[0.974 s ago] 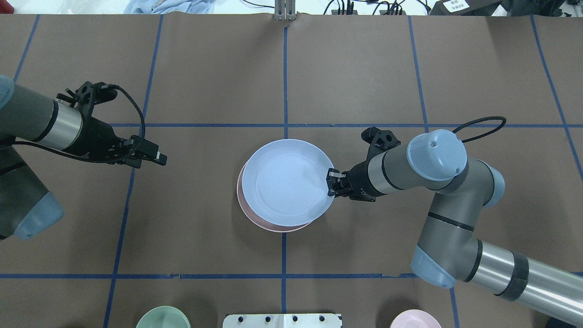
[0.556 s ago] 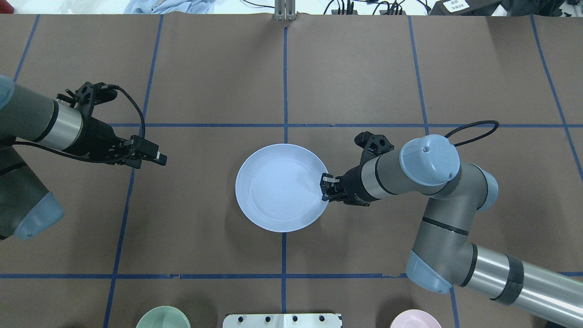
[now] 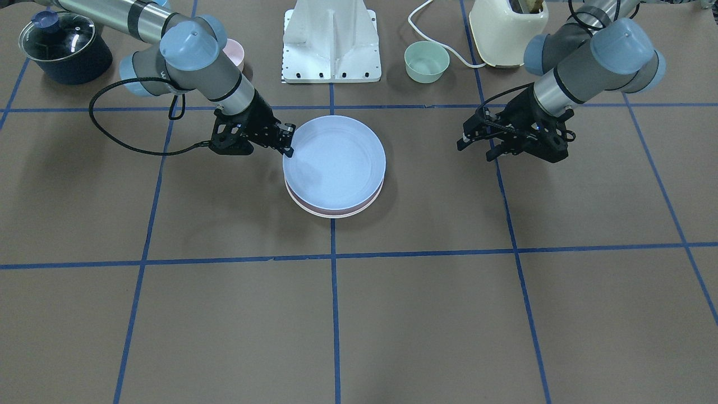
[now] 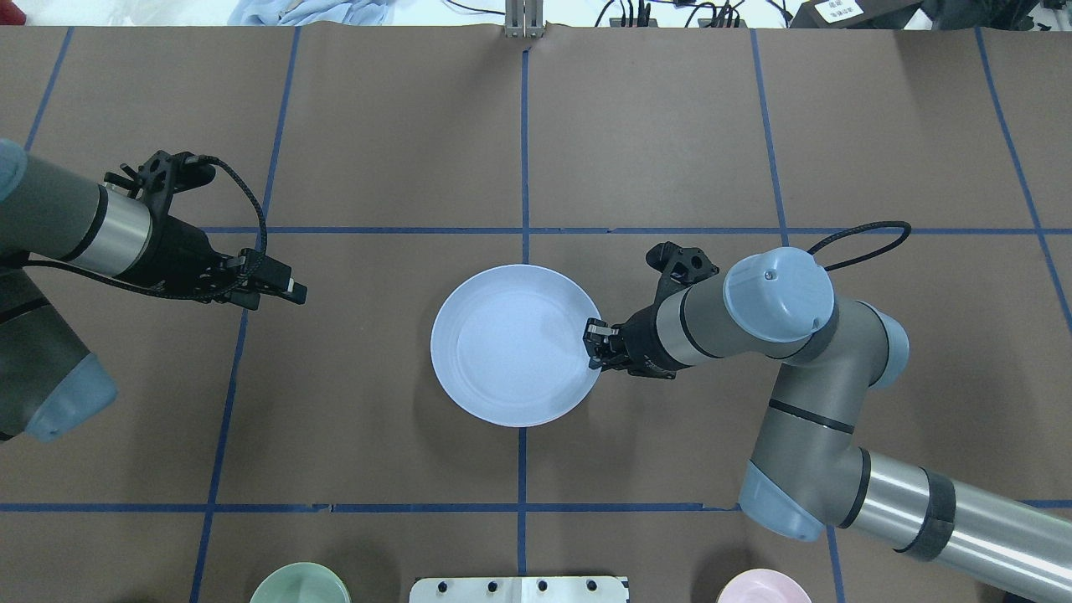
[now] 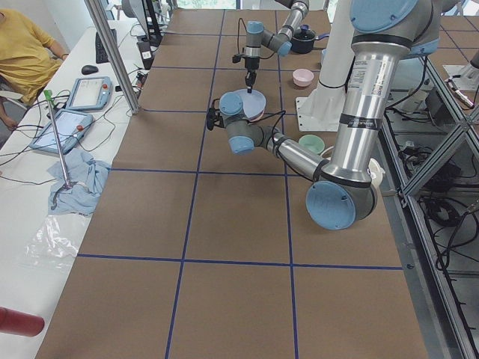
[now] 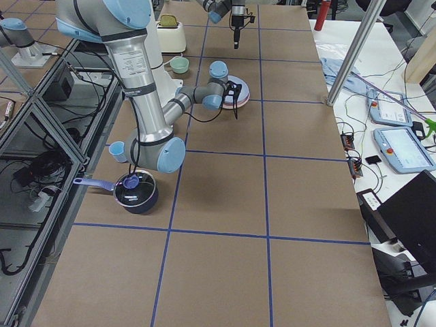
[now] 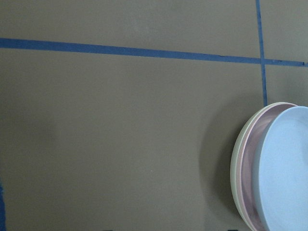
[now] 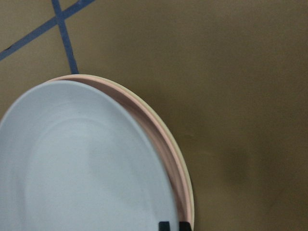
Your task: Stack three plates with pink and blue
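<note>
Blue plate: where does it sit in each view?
Front-facing: blue plate centre, upper half.
Overhead: plate dead centre.
Exterior left: plate top centre, far.
Exterior right: plate upper centre, far.
Left wrist: plate at lower right edge.
Right wrist: plate fills lower left.
Landmark: right pincer on its rim, in all but left wrist.

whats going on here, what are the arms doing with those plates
The robot is stacking three plates. The right end effector grips the rim of the pale blue plate, which is held just above the pale pink plate, which in turn lies on the cream-white plate. The blue one is a little off-centre, so a crescent of pink shows beside it. The left end effector hangs off to the side, holding nothing, well apart from the stack.
</note>
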Robot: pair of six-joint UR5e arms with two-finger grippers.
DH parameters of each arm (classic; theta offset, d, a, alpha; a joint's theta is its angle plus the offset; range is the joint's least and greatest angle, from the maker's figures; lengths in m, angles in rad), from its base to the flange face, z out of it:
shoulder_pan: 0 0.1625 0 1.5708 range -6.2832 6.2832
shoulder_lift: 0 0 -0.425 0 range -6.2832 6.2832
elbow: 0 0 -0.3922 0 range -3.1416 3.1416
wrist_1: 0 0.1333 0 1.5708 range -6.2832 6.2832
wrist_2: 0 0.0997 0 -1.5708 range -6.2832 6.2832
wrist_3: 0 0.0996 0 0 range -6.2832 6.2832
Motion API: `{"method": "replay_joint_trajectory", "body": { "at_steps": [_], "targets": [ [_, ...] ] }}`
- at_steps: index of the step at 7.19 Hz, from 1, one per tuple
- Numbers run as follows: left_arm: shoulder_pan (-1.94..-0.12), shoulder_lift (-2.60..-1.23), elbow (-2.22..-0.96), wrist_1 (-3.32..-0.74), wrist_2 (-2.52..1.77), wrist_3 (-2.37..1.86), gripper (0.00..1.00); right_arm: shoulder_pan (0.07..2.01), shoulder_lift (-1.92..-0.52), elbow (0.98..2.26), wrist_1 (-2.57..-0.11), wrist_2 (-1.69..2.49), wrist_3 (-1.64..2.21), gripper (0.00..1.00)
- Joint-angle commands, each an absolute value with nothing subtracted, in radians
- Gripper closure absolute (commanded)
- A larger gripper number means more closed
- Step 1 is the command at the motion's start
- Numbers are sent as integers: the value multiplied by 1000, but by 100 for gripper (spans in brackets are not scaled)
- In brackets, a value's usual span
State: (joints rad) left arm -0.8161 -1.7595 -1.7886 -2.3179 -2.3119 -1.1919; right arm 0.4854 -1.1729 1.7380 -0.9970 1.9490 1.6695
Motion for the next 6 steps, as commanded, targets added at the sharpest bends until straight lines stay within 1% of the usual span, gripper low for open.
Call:
{"method": "replay_joint_trajectory", "body": {
  "at_steps": [1,2,4,5,6],
  "targets": [
    [-816,-1759,-1789,-2318,-2309,-1192,16,486,-1172,1738,-1002,1948,1669,0],
    [-816,-1759,-1789,-2318,-2313,-1190,16,495,-1173,1752,-1003,1950,1669,0],
    [-827,-1741,-1789,-2318,-2309,-1137,17,575,-1204,1770,-1020,1982,1657,0],
    [-866,-1697,-1787,-2313,-2309,-1002,17,616,-1232,1769,-1028,1991,1616,0],
    [-912,-1663,-1775,-2313,-2312,-883,17,679,-1296,1766,-1028,2044,1510,0]
  ]
}}
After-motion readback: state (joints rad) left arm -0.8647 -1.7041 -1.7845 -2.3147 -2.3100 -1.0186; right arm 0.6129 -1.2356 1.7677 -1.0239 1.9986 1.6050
